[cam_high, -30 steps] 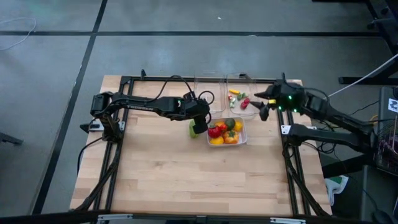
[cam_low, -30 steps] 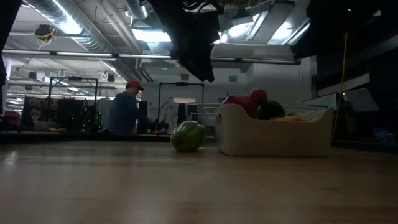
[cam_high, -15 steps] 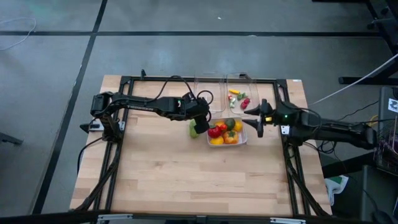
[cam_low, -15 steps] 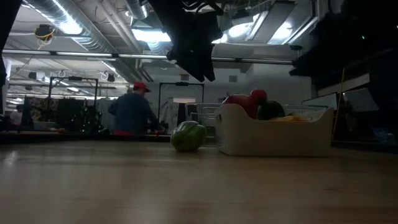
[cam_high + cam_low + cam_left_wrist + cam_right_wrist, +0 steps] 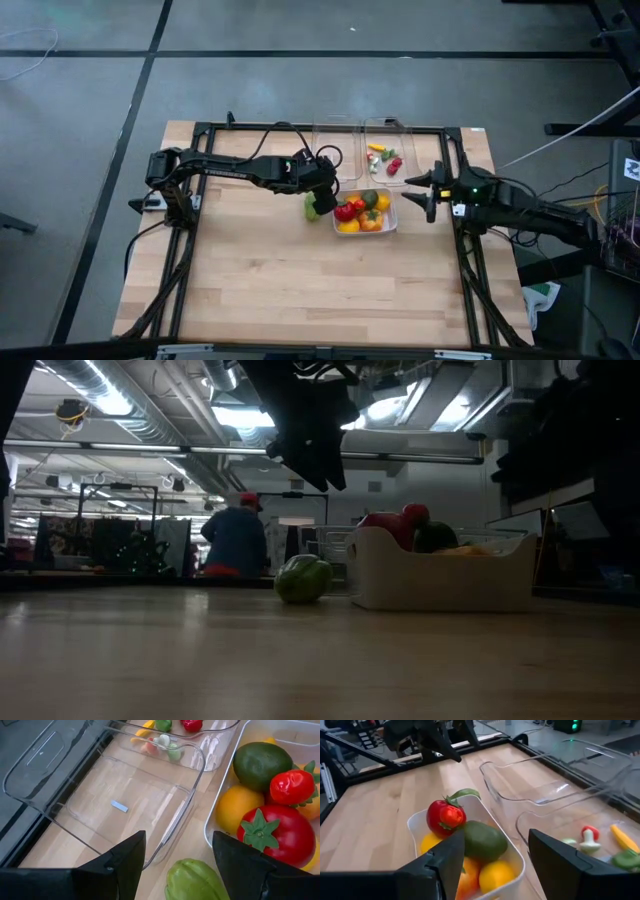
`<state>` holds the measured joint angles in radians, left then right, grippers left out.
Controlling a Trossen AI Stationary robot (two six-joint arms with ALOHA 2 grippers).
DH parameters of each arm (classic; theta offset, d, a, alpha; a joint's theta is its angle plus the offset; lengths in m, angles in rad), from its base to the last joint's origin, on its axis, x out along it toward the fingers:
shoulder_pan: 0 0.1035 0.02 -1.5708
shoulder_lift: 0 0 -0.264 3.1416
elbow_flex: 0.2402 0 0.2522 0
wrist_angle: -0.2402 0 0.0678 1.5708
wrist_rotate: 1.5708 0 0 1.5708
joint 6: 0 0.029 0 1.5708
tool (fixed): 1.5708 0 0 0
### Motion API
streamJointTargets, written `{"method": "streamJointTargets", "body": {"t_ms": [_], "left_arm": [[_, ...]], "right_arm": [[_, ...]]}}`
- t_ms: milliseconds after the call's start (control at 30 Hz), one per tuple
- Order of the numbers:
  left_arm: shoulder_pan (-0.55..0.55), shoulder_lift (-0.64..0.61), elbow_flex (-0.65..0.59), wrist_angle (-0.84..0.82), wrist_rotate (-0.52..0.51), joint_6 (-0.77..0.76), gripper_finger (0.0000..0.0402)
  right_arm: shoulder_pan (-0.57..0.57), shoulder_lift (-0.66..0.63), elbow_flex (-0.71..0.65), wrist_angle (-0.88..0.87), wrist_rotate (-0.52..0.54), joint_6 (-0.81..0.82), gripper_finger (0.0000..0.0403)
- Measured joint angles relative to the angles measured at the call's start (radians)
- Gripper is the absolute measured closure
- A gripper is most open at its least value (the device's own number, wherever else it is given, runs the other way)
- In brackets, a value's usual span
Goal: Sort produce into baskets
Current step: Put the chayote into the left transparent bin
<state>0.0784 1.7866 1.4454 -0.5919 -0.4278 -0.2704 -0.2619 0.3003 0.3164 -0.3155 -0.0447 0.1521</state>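
Your left pincer (image 5: 318, 195) hangs over the middle of the wooden bench (image 5: 280, 270), fingers parted and holding nothing, directly above a green ribbed vegetable (image 5: 192, 880) that lies on the boards just outside the whitish basket (image 5: 388, 222). In the left wrist view that green piece sits between the two dark fingers (image 5: 125, 865), touching neither as far as you can see.

The whitish basket holds a heap of produce: a large red tomato with a green stalk (image 5: 272, 832), a smaller red piece (image 5: 291, 786), a dark green avocado-like piece (image 5: 262, 764) and an orange round one (image 5: 239, 809). From bench height, the green vegetable (image 5: 303, 579) rests just beside the basket's wall (image 5: 440, 582).

Behind the whitish basket stand two clear baskets side by side. The one nearer your left arm (image 5: 125, 800) is bare apart from a small blue label on its floor. The other (image 5: 385, 160) carries the small bits: red, yellow, green and a white mushroom-shaped piece (image 5: 589, 840).

Your right pincer (image 5: 428, 193) hovers at the right of the bench, beside the whitish basket and well above the boards, its fingers (image 5: 445, 865) parted with nothing between them.

A person in a red cap (image 5: 236, 538) stands in the room beyond the bench.
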Motion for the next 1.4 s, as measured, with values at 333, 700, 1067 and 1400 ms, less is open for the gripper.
{"method": "streamJointTargets", "body": {"t_ms": [333, 700, 1067, 1400], "left_arm": [[0.000, 0.000, 0.000, 0.000, 0.000, -0.021, 0.0176], [0.000, 0.000, 0.000, 0.001, 0.000, -0.022, 0.0176], [0.000, 0.000, 0.000, 0.004, 0.001, -0.022, 0.0176], [-0.001, 0.000, 0.000, 0.005, 0.001, -0.022, 0.0176]], "right_arm": [[0.000, -0.193, -0.010, -0.079, 0.008, 0.006, 0.0185], [0.000, -0.297, -0.198, 0.123, -0.002, 0.053, 0.0185], [0.000, -0.296, -0.304, 0.353, -0.054, 0.000, 0.0185], [0.000, -0.284, -0.306, 0.339, 0.065, -0.136, 0.0185]]}}
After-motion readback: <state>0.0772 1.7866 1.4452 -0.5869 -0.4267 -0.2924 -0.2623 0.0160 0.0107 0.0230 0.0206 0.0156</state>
